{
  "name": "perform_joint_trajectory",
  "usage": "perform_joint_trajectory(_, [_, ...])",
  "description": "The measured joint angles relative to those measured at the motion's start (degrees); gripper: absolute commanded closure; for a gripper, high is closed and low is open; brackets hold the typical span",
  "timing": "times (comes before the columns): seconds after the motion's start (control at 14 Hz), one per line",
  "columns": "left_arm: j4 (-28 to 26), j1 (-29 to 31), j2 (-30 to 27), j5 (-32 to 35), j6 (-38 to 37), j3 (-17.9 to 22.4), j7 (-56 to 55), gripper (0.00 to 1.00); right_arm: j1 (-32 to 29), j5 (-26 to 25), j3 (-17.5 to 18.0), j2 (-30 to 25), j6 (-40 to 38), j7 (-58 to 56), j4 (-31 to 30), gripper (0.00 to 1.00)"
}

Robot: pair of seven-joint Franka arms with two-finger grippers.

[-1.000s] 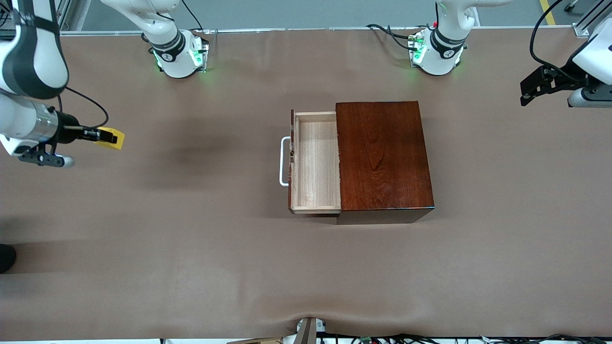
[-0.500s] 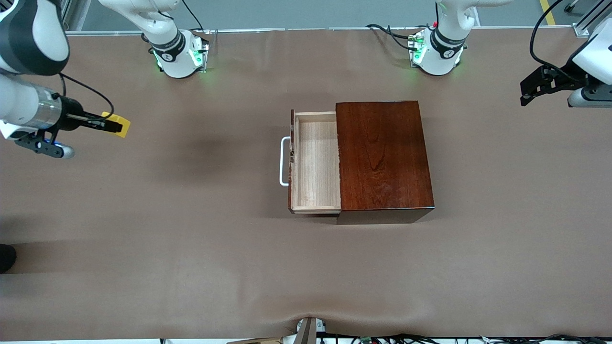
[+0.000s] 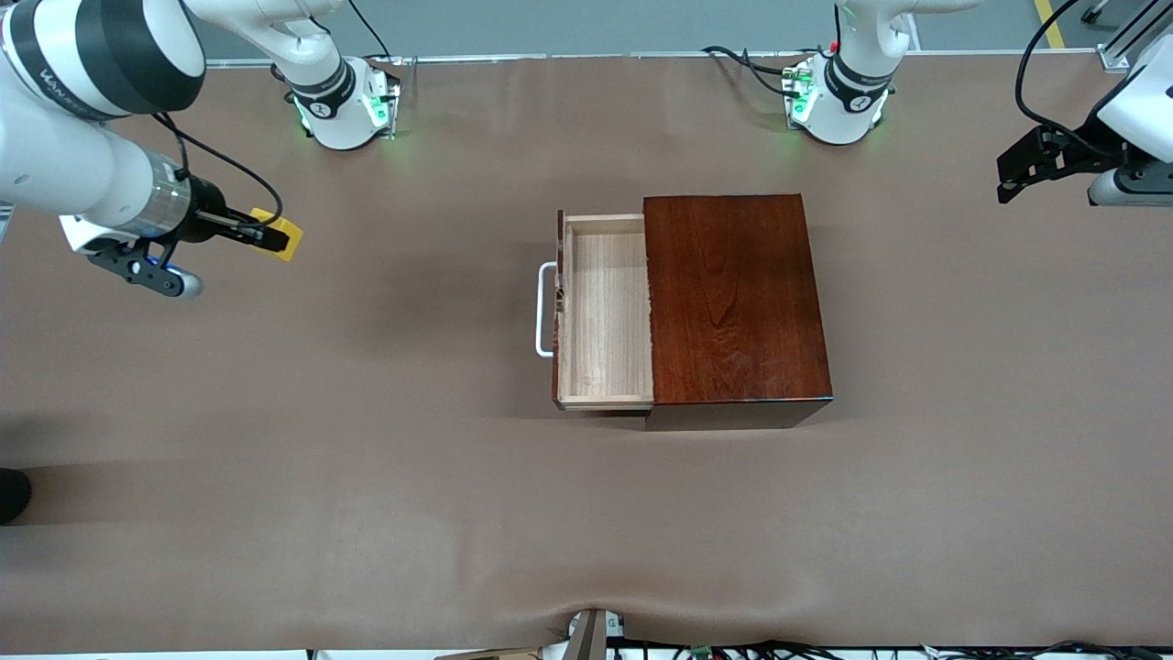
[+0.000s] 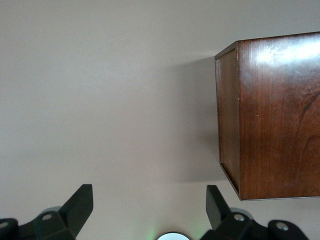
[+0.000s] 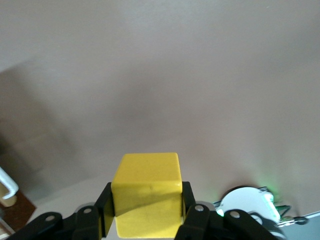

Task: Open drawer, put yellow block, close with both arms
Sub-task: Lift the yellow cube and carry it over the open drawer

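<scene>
The wooden box [image 4: 272, 117] runs off the left wrist view's edge, its drawer out of that picture. In the right wrist view only a corner of the white handle [image 5: 7, 186] shows. The right gripper [image 3: 268, 236] covers part of the yellow block [image 3: 286, 243] in the front view, and both arms leave the frame.

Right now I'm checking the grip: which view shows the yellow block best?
The right wrist view: the yellow block sits large between the right gripper fingers. The front view shows it small. The left wrist view lacks it.
</scene>
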Motion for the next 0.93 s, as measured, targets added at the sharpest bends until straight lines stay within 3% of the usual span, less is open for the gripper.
perform_joint_trajectory(0.29, [0.0, 0.0, 0.0, 0.0, 0.0, 0.0, 0.0, 0.00, 2.3, 1.8, -0.1, 0.6, 1.6, 6.0, 0.2, 1.00])
perform_joint_trajectory(0.93, [-0.1, 0.0, 0.0, 0.0, 0.0, 0.0, 0.0, 0.00, 16.3, 2.0, 0.0, 4.9, 7.4, 32.8, 2.5, 1.00])
